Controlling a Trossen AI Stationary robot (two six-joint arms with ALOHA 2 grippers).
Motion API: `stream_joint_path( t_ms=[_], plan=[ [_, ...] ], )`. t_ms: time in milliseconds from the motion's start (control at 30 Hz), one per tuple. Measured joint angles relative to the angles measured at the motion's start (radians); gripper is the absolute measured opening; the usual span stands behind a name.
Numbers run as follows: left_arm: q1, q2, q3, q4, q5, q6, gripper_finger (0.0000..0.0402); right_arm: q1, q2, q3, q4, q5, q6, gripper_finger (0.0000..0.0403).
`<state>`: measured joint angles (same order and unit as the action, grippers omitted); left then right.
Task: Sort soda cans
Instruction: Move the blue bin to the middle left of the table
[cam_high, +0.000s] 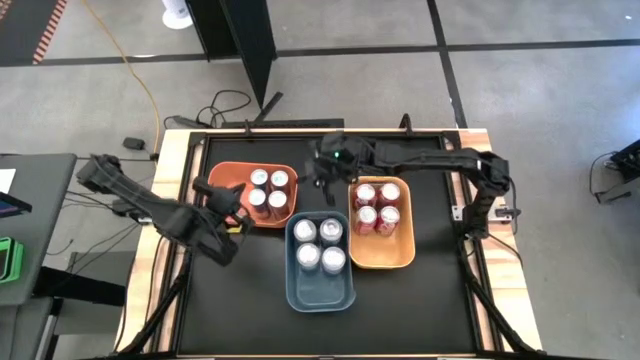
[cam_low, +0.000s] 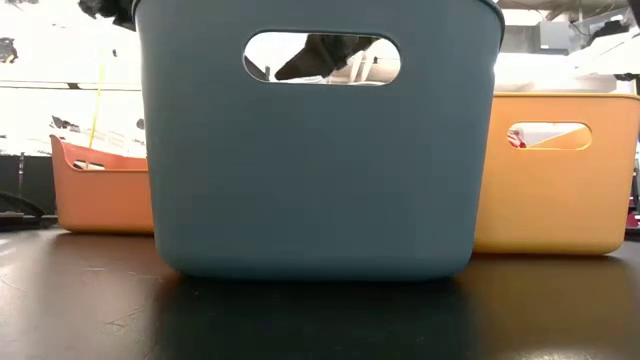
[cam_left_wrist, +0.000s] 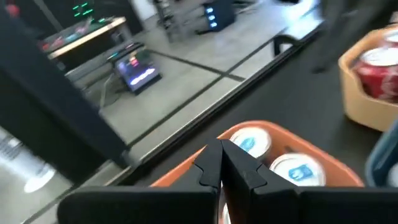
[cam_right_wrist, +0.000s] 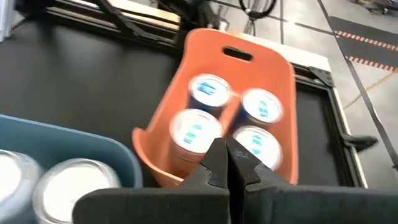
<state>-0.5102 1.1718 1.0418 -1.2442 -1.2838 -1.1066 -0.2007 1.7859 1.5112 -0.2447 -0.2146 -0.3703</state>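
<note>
Orange, blue and yellow plastic bins stand together on the black desk (cam_high: 250, 320), and every soda can in sight already sits inside one. In the high view four blue-and-silver cans (cam_high: 269, 190) fill the orange bin (cam_high: 222, 178) at upper left of centre, four silver-white cans (cam_high: 319, 243) sit in the blue bin (cam_high: 320, 295) at centre, and four red cans (cam_high: 377, 207) occupy the upper half of the yellow bin (cam_high: 385, 255) to the right. I see no can loose on the desk, so the sorting looks finished or nearly so.

Both arms are empty. The left gripper (cam_high: 222, 203) hangs over the orange bin's left edge, its fingers (cam_left_wrist: 208, 168) clenched together with nothing between them. The right gripper (cam_high: 325, 170) hovers near the orange bin's upper right corner, its fingers (cam_right_wrist: 214, 163) likewise pressed shut on nothing.

From here the risk is collision: both grippers crowd the same orange bin, so a careless retreat could clip its rim, drag it or topple a can, or the arms could meet each other.

Only the high view shows all three bins and their contents at once. The low view is nearly filled by the blue bin's wall (cam_low: 320, 180), with the orange and yellow bins to either side, and shows only a bit of a red can through the yellow bin's handle hole. The wrist views confirm the shut fingers, which the overhead picture leaves unclear.
</note>
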Motion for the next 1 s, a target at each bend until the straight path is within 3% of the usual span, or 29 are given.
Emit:
stream_joint_path(
  t_ms=[100, 200, 300, 600, 1000],
  plan=[
    [0.035, -0.070, -0.022, 0.260, 0.050, 0.340, 0.0001, -0.039, 0.001, 0.000, 0.006, -0.041, -0.002, 0.0005],
    [0.093, -0.121, -0.072, 0.546, 0.207, 0.659, 0.0001, -0.054, 0.001, 0.000, 0.008, -0.096, -0.005, 0.0005],
    [0.164, -0.149, -0.118, 0.700, 0.316, 0.803, 0.0000, -0.059, 0.001, 0.000, 0.000, -0.106, -0.004, 0.0005],
    [0.364, -0.252, -0.236, 0.647, 0.289, 0.713, 0.0000, -0.041, 0.023, -0.002, -0.083, -0.109, 0.037, 0.0005],
    [0.643, -0.389, -0.347, 0.446, 0.270, 0.448, 0.0000, -0.013, 0.145, 0.001, 0.022, -0.106, 0.064, 0.0005]
  ],
)
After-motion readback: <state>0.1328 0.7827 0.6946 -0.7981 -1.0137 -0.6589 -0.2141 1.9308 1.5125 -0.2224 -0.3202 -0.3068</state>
